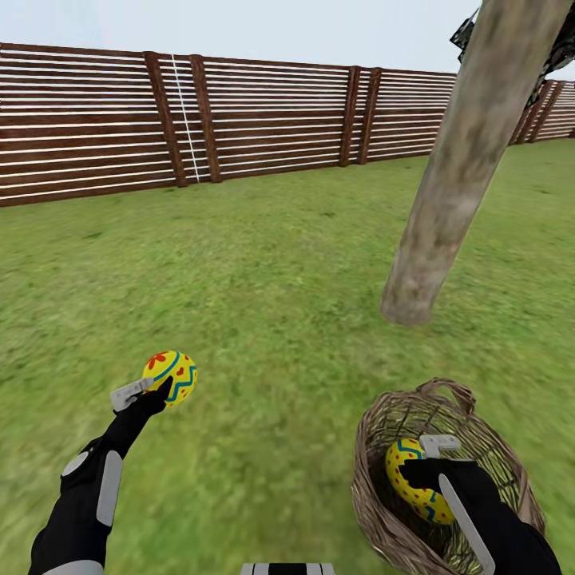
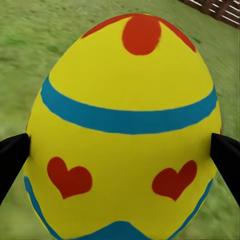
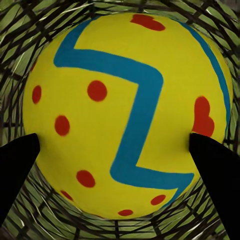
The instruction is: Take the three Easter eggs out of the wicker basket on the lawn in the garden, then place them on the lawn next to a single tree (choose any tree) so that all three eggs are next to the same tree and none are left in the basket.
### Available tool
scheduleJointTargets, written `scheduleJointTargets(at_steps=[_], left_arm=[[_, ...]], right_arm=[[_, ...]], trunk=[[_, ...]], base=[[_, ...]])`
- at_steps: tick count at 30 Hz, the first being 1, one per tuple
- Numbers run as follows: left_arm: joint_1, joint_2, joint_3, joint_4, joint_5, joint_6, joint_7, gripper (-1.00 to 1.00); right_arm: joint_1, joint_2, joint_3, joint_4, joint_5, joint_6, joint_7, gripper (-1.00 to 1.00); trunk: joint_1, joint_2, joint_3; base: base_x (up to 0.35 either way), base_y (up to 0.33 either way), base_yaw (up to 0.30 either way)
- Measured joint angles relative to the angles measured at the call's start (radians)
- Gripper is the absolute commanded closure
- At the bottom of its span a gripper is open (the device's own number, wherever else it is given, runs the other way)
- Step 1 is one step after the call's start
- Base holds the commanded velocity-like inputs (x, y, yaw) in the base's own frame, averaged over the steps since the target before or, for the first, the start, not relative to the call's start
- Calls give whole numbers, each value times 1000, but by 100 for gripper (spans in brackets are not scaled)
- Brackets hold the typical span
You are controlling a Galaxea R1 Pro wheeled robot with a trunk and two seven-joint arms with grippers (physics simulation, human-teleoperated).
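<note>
Holding one Easter egg in each pincer beside the tree trunk (image 1: 463, 160).

Left pincer (image 1: 156, 389) clamped a heart-painted egg (image 1: 171, 377) over the lawn (image 1: 271, 271); right pincer (image 1: 427, 459) gripped a dotted egg (image 1: 411, 479) inside the wicker basket (image 1: 383, 511). Probably light, rigid and slippery, best pinched across the widest middle.

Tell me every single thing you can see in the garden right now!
Yellow Easter eggs with red hearts and dots and teal bands: two; one held above the grass at left, one inside the basket.
Brown open-weave wicker basket: one, on the grass at lower right.
Pale grey-brown tree trunk: one, behind the basket.
Brown slatted wooden fence: one, across the back.
Green lawn: everywhere underfoot.
Left gripper: black fingers on the lifted egg.
Right gripper: black fingers on the basket egg.
</note>
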Motion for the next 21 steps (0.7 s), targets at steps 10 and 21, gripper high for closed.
scheduleJointTargets(at_steps=[10, 21], left_arm=[[0, 0, -80, 36, -1, 0, 79, 100], [0, 12, -79, 35, -26, 130, 85, 100]], right_arm=[[0, 0, 0, 0, 0, 0, 0, 100], [0, 0, 0, -3, -2, 0, 1, 100]], trunk=[[-4, 2, 37], [-9, 5, 80]], base=[[0, 0, 0], [0, 0, 0]])
